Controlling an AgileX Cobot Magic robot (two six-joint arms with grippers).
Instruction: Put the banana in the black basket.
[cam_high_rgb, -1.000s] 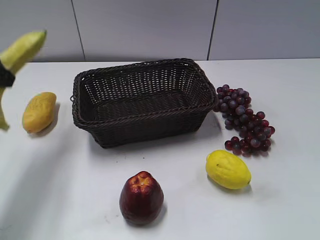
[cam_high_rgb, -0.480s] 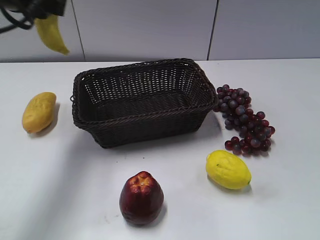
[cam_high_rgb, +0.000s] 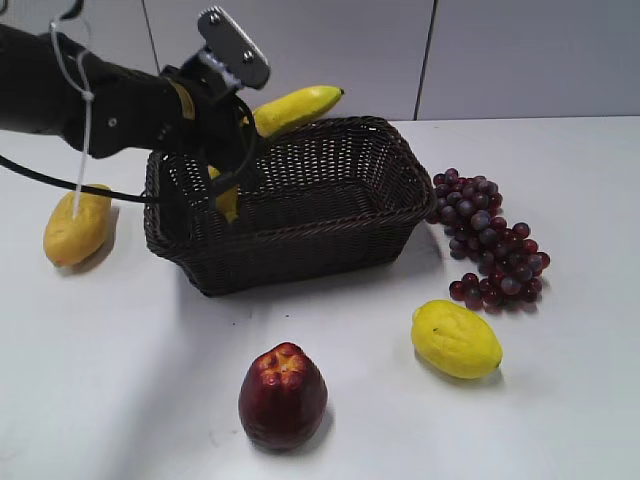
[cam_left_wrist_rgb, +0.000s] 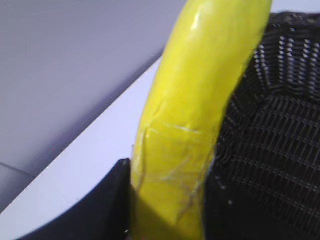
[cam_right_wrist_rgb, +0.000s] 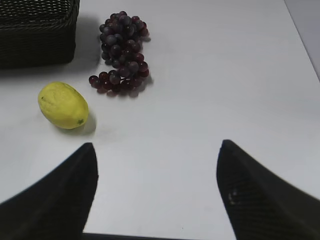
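My left gripper (cam_high_rgb: 228, 140) is shut on the long yellow banana (cam_high_rgb: 293, 106) and holds it over the back left part of the black basket (cam_high_rgb: 300, 235). One banana end points right above the far rim; the other end hangs down inside the basket. In the left wrist view the banana (cam_left_wrist_rgb: 200, 100) fills the middle between the dark jaws (cam_left_wrist_rgb: 165, 200), with the basket weave (cam_left_wrist_rgb: 280, 125) to its right. My right gripper (cam_right_wrist_rgb: 155, 170) is open and empty over bare table; it does not show in the exterior view.
An orange-yellow oval fruit (cam_high_rgb: 77, 224) lies left of the basket. Purple grapes (cam_high_rgb: 490, 240) lie to its right, also in the right wrist view (cam_right_wrist_rgb: 121, 50). A bumpy lemon (cam_high_rgb: 455, 339) and a dark red fruit (cam_high_rgb: 283, 394) lie in front.
My left arm has swung in from the upper left, carrying the banana rightward and down to over the basket's back left part. The other fruit has not moved.
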